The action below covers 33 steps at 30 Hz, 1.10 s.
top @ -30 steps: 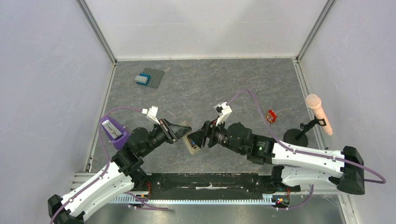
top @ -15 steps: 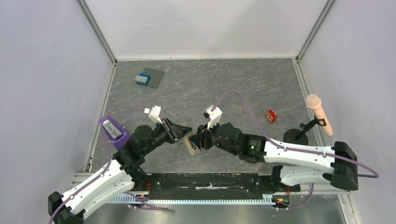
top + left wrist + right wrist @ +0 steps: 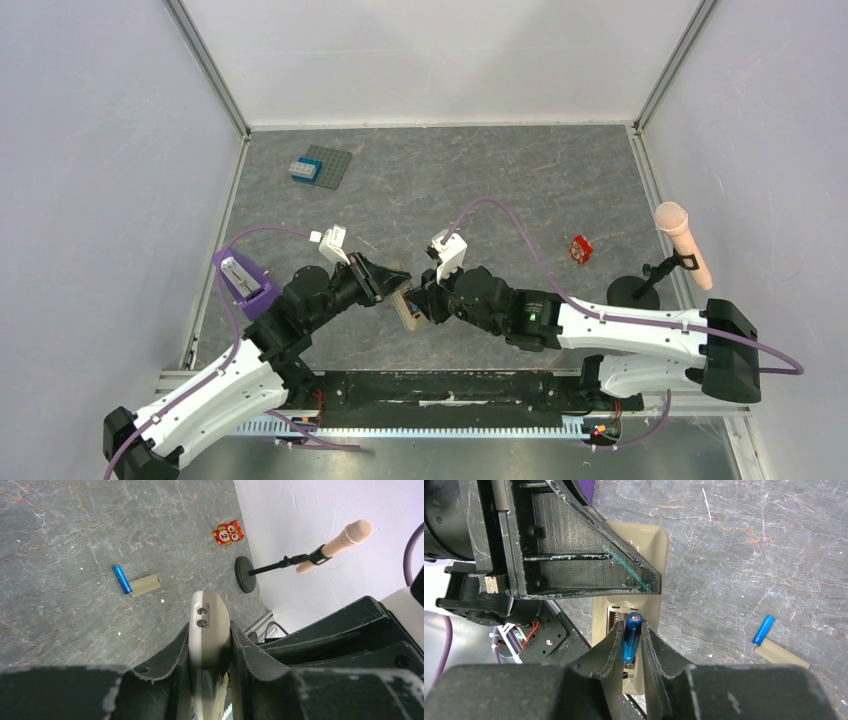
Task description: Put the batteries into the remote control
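- Grey marbled bench (image 3: 500, 180), white walls around.
- Left jaws are clenched on the remote control (image 3: 209, 630), held on edge. I judge it light, stiff and slick, best gripped across its long sides.
- Right jaws pinch one battery (image 3: 632, 637) mid-barrel at the open compartment (image 3: 618, 616). It is probably smooth and quick to roll.
- Second battery (image 3: 764, 629) lies just beside the tan cover (image 3: 781, 654).

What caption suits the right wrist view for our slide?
Right end effector holds a blue battery over the open compartment of the remote control.
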### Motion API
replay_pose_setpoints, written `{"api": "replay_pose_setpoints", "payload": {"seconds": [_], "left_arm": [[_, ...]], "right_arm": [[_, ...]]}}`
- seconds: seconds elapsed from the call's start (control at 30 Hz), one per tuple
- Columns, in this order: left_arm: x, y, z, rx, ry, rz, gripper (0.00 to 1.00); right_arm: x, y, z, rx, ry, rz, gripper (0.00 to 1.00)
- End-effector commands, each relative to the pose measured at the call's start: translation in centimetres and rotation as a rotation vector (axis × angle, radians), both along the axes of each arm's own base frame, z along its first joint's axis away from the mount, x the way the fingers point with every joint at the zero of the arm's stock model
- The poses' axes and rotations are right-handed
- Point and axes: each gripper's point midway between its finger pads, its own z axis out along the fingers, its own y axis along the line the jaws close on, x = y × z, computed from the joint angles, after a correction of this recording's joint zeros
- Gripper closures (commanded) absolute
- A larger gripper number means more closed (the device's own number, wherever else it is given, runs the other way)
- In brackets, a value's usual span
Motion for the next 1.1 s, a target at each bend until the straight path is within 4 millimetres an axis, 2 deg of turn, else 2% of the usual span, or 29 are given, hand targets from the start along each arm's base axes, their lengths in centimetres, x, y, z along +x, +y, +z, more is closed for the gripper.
{"api": "replay_pose_setpoints", "payload": {"seconds": [0.0, 0.27, 0.47, 0.6, 0.73, 0.8, 0.9, 1.07], "left_arm": [[0.4, 0.1, 2.3, -0.017, -0.063, 0.012, 0.98], [0.4, 0.3, 1.4, 0.000, -0.055, 0.019, 0.98], [0.7, 0.6, 1.3, 0.016, -0.074, 0.032, 0.98], [0.6, 0.7, 1.4, 0.020, -0.095, 0.030, 0.98], [0.6, 0.8, 1.5, 0.022, -0.110, 0.028, 0.98], [0.6, 0.8, 1.5, 0.024, -0.113, 0.028, 0.98], [0.6, 0.8, 1.3, 0.025, -0.114, 0.027, 0.98], [0.3, 0.5, 1.3, 0.022, -0.113, 0.002, 0.98]], "right_arm": [[1.0, -0.4, 2.3, 0.051, -0.033, -0.066, 0.82], [1.0, -1.5, 3.8, 0.137, -0.034, -0.099, 0.90], [-0.3, -1.4, 5.0, 0.191, -0.080, -0.001, 0.93], [-2.9, -0.9, 6.1, 0.248, -0.166, 0.188, 0.94], [-7.4, -1.1, 8.0, 0.358, -0.317, 0.466, 0.93], [-8.7, -1.5, 8.8, 0.384, -0.388, 0.548, 0.92], [-9.6, -1.6, 9.2, 0.362, -0.450, 0.619, 0.92], [-9.7, -1.3, 9.2, 0.313, -0.498, 0.656, 0.93]]}}
